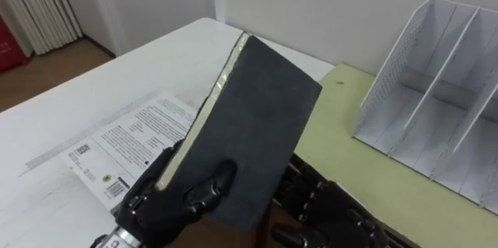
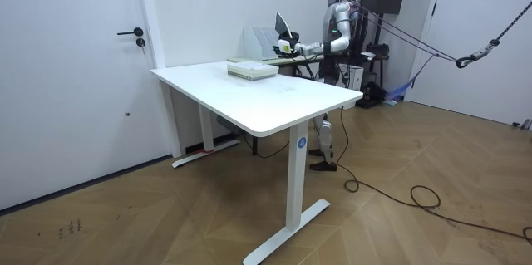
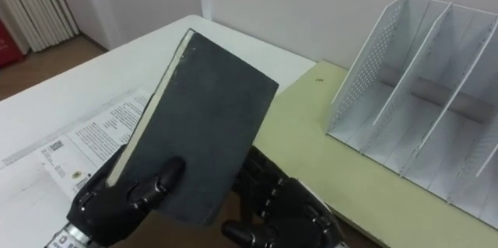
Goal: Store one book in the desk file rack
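A dark grey book (image 1: 249,124) with pale page edges is held up off the desk, tilted, its top corner leaning away from me. My left hand (image 1: 183,197) is shut on its lower edge, fingers curled over the cover. My right hand (image 1: 327,217) sits low, just behind and to the right of the book's bottom corner. The white desk file rack (image 1: 436,100), with several upright dividers and perforated sides, stands at the right on a yellow-green desk (image 1: 342,147). The book is left of the rack and apart from it. In the room view I stand behind the white table, book (image 2: 283,28) raised.
A white printed book (image 1: 128,143) lies flat on the white table (image 1: 93,85) at the left, under the raised book. A door and wall lie beyond the table's far edge. Wooden floor shows at far left.
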Available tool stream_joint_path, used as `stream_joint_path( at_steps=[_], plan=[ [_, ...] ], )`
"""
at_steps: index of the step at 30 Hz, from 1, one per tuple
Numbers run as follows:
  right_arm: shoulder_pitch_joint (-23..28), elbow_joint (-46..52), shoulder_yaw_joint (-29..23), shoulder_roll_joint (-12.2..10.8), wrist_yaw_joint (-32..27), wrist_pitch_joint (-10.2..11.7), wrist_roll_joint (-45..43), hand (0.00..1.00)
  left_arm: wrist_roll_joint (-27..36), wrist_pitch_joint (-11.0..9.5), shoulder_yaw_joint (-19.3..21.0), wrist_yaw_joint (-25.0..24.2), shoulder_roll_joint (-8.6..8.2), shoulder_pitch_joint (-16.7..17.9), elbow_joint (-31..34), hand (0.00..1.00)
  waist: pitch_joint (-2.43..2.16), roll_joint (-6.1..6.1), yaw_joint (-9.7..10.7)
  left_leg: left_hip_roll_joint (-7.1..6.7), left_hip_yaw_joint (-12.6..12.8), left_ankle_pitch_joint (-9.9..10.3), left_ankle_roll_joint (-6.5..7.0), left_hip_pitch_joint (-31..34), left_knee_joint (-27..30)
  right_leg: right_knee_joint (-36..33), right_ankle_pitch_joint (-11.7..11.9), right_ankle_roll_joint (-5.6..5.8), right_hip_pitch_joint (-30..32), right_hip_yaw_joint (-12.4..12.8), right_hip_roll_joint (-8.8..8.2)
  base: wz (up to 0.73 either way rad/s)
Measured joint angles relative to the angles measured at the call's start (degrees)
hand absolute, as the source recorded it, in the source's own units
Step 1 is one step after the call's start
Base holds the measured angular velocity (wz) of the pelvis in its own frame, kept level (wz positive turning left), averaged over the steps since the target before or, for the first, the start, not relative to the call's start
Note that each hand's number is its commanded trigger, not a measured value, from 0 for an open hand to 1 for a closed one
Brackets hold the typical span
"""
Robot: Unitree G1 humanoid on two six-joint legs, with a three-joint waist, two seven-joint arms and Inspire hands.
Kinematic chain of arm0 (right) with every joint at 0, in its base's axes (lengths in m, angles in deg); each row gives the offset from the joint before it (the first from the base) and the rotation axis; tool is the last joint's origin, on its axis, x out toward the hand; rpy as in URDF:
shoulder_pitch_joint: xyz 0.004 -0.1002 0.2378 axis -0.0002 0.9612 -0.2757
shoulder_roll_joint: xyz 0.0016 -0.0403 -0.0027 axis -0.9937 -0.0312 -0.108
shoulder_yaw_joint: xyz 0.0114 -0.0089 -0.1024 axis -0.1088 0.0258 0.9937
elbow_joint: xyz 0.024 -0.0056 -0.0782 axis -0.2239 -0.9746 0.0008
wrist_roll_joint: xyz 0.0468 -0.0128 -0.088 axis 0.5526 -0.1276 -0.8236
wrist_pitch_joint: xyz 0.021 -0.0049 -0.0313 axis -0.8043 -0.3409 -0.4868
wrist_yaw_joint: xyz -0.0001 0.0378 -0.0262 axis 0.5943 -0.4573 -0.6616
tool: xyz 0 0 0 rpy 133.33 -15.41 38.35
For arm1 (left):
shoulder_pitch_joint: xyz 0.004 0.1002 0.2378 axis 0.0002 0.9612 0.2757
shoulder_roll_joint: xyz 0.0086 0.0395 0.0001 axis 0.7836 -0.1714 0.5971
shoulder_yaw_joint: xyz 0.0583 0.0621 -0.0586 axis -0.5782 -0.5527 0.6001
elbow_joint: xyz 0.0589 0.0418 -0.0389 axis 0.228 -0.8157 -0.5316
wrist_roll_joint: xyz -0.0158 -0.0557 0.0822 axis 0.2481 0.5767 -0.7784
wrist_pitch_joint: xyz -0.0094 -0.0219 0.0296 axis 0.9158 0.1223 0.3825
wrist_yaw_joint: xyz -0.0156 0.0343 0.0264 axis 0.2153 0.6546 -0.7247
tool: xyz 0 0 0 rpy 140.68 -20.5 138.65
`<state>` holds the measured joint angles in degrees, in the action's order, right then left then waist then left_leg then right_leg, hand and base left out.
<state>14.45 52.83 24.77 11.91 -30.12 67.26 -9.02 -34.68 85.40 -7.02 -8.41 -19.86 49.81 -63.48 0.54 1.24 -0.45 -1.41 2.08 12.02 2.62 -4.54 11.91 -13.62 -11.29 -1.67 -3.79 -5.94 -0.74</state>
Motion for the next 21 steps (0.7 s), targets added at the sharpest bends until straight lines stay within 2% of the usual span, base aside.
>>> stream_joint_path(
  at_steps=[5,8,11,17,19,21],
  plan=[
    [-0.01,2.13,1.51,0.39,3.15,-1.44,8.93,0.0,0.06,2.34,-0.08,-2.71,0.19,-0.03,-0.74,1.0,-0.15,0.22,-0.17,0.19,0.22,0.34,0.05,0.28,0.94,-0.17,0.01,-0.01,0.4,0.09,0.11,-0.01],
    [0.01,3.59,2.47,1.17,3.96,-3.05,10.33,0.0,0.28,3.42,-0.03,-3.8,0.44,-0.1,-1.27,1.0,-0.35,0.54,-0.71,0.27,0.7,0.4,0.07,0.33,0.95,-0.71,0.01,-0.01,0.85,0.76,0.18,-0.13],
    [0.02,4.86,2.48,2.18,5.47,-4.25,10.85,0.0,1.89,4.58,-0.04,-4.92,1.41,-0.42,-1.89,1.0,-0.31,0.52,-1.18,0.43,0.69,0.77,0.03,0.49,1.7,-1.08,0.0,-0.02,0.88,0.81,0.28,-0.02],
    [0.02,5.6,2.73,2.66,6.45,-5.13,10.92,0.0,2.45,5.21,-0.14,-5.68,1.8,-0.58,-1.94,1.0,-0.31,0.45,-1.3,0.47,0.69,0.88,0.0,1.0,2.35,-1.14,0.01,-0.08,0.96,0.84,0.32,0.0],
    [0.03,6.39,2.87,2.78,6.61,-6.11,10.92,0.0,3.06,5.4,-0.2,-6.53,2.69,-0.61,-2.02,1.0,-0.35,0.42,-1.32,0.59,0.68,1.2,-0.05,1.25,2.86,-1.23,-0.11,-0.18,1.49,0.96,0.46,0.0],
    [0.05,7.12,2.99,2.94,7.2,-6.17,11.12,0.0,4.44,5.47,-0.32,-6.95,3.42,-0.64,-2.08,1.0,-0.38,0.41,-1.31,0.69,0.68,1.31,-0.09,1.55,3.09,-1.33,-0.1,-0.22,1.75,1.1,0.58,0.0]
  ],
)
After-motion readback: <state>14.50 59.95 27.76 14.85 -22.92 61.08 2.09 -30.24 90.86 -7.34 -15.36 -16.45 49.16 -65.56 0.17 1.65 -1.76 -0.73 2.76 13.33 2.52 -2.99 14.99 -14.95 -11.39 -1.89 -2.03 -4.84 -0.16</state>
